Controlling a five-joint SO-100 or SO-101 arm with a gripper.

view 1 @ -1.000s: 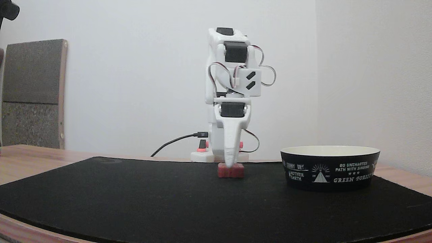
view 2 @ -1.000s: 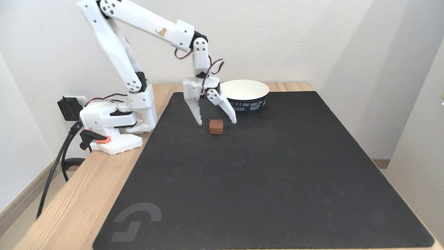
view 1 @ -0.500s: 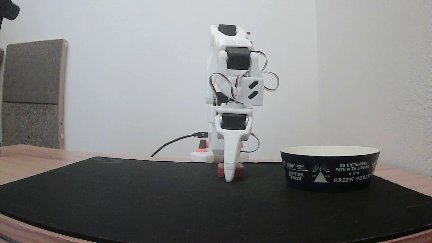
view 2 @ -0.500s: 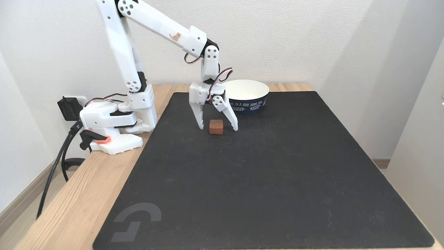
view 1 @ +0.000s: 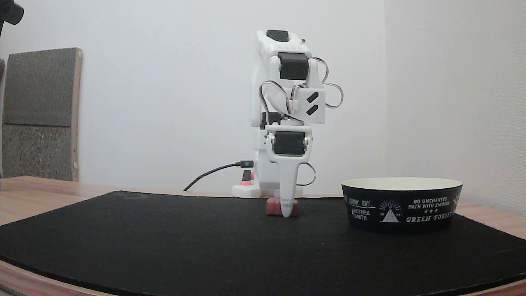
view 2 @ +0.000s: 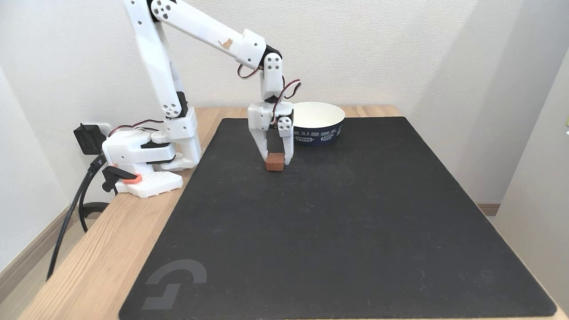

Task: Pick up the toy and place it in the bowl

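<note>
Toy [view 2: 274, 162] sits on the black mat [view 2: 338, 231], just left of the bowl [view 2: 319, 122] in the high fixed view, with the gripper [view 2: 276, 162] closed against both its sides. To lift well, I'd keep the squeeze firm and rise straight until it clears the bowl's rim.

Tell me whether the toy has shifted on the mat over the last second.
Yes, slightly. In the high fixed view the toy now sits a bit farther left of the bowl, with the gripper closed on its sides.
</note>
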